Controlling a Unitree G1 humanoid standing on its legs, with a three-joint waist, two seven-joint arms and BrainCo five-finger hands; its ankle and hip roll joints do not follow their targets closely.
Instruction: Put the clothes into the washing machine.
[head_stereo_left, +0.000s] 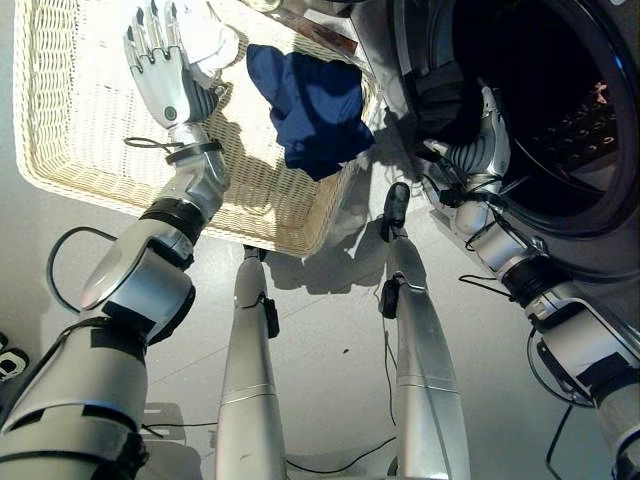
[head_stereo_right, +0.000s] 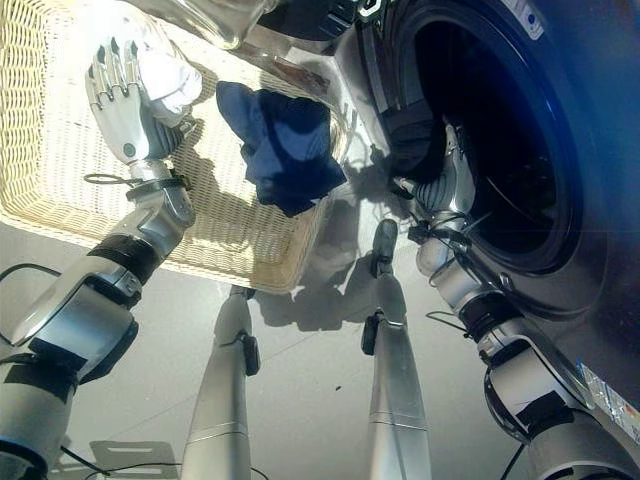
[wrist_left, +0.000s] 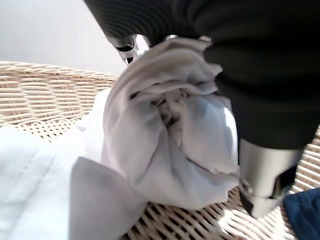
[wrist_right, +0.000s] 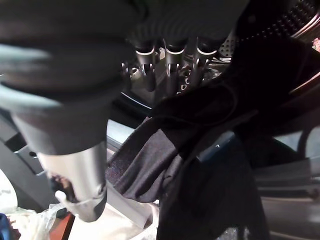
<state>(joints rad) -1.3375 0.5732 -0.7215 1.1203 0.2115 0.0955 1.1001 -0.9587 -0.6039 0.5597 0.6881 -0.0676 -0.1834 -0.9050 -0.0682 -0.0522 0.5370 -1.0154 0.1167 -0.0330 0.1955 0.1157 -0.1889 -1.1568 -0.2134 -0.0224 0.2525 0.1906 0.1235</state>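
Note:
My left hand (head_stereo_left: 160, 75) lies in the wicker basket (head_stereo_left: 80, 150), its straight fingers resting on a crumpled white cloth (head_stereo_left: 215, 40). The left wrist view has that white cloth (wrist_left: 165, 135) bunched against the palm, the thumb (wrist_left: 262, 185) beside it. A dark blue garment (head_stereo_left: 315, 105) lies at the basket's right end. My right hand (head_stereo_left: 490, 135) reaches into the washing machine's open drum (head_stereo_left: 560, 120). A dark garment (wrist_right: 200, 150) hangs over the drum's lower rim right by that hand, which is open.
The basket is raised above the grey floor (head_stereo_left: 330, 330), just left of the machine's round door opening (head_stereo_left: 600, 215). A reddish-brown object (head_stereo_left: 325, 32) sits between the basket's far corner and the machine.

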